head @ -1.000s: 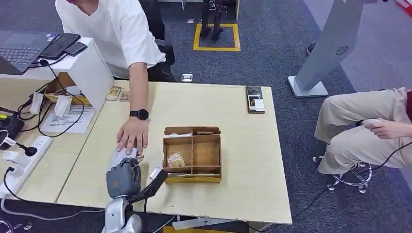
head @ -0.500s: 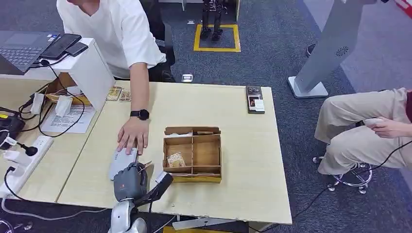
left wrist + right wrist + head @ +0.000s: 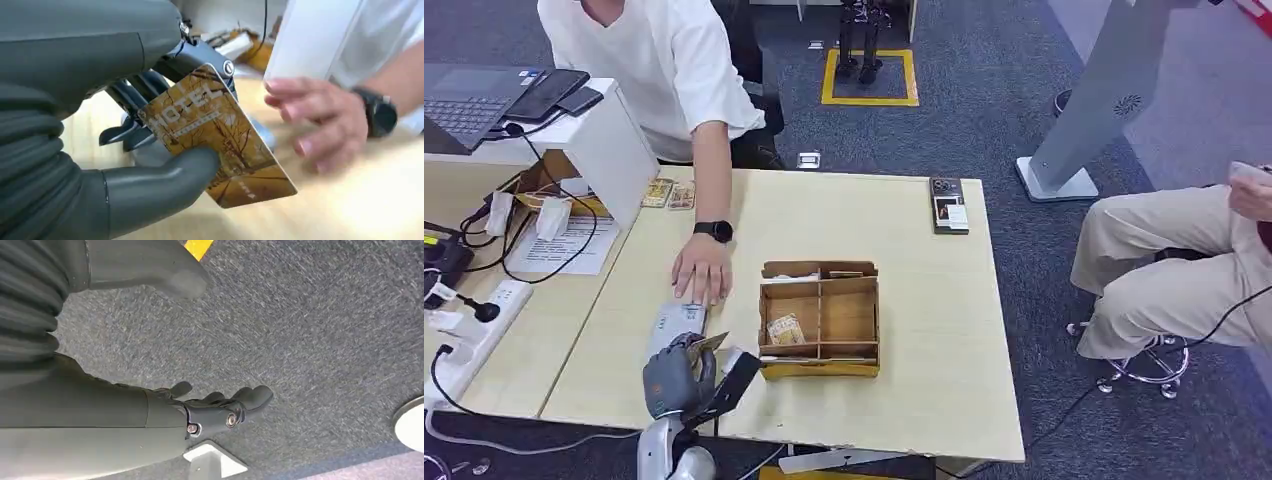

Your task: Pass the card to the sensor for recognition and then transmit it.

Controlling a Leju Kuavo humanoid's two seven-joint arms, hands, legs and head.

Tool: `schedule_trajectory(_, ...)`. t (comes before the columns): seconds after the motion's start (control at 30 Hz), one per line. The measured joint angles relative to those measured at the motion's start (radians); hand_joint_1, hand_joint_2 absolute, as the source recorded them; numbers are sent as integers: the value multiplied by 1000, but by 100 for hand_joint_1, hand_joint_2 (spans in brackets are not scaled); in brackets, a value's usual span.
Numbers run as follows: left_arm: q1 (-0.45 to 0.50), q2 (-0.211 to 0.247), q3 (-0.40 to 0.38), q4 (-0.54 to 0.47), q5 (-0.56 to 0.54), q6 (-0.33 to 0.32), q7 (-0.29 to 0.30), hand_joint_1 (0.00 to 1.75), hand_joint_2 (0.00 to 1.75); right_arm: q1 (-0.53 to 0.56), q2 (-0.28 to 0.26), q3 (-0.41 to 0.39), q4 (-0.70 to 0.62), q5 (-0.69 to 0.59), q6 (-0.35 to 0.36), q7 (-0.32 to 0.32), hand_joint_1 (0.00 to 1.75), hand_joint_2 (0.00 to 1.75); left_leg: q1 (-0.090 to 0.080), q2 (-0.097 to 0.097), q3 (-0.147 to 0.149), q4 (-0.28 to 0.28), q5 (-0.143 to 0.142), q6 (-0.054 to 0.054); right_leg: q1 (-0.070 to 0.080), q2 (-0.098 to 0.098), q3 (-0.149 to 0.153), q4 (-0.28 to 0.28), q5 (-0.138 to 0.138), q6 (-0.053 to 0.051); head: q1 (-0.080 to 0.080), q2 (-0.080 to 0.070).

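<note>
Fingers [image 3: 130,95] and thumb of the left hand [image 3: 674,370] pinch a golden hotel card [image 3: 220,145], held just over the grey sensor [image 3: 676,325] at the table's [image 3: 924,330] near-left part. At 12 o'clock from it, a person's hand [image 3: 699,272] hovers just beyond the sensor's far end. At 3 o'clock sits a cardboard organiser [image 3: 820,318]. Right hand [image 3: 165,415] hangs above grey carpet [image 3: 320,330], fingers loosely spread, holding nothing

Left robot hand [image 3: 679,372] — card [image 3: 220,150] — still by the sensor.
</note>
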Motion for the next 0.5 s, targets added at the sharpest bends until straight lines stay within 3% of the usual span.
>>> schedule_trajectory(0.1, 9, -1, 15, -68, 317, 0, -179, 175, 175, 1, 0, 0, -8, 5, 0, 1, 0, 175, 0, 0, -1, 0, 0, 0, 0, 0, -2, 0, 0, 0, 0, 0)
schedule_trajectory(0.13, 9, -2, 14, -77, 362, 0, -201, 175, 175, 2, 0, 0, -8, 5, 0, 1, 0, 175, 0, 0, -1, 0, 0, 0, 0, 0, -2, 0, 0, 0, 0, 0)
schedule_trajectory(0.17, 9, -3, 6, -111, 496, -1, -254, 175, 175, 1, 0, 0, -10, 8, 0, -1, 0, 175, 0, 0, -2, 0, 0, 0, 0, 0, -3, 0, 0, 0, 0, 0)
schedule_trajectory(0.5, -1, -2, -111, -260, 688, -29, -270, 175, 175, 2, 5, 0, -16, 15, 0, -18, 0, 175, 0, 0, -4, 0, 0, 0, 0, 0, -5, 0, 0, 0, 0, 0)
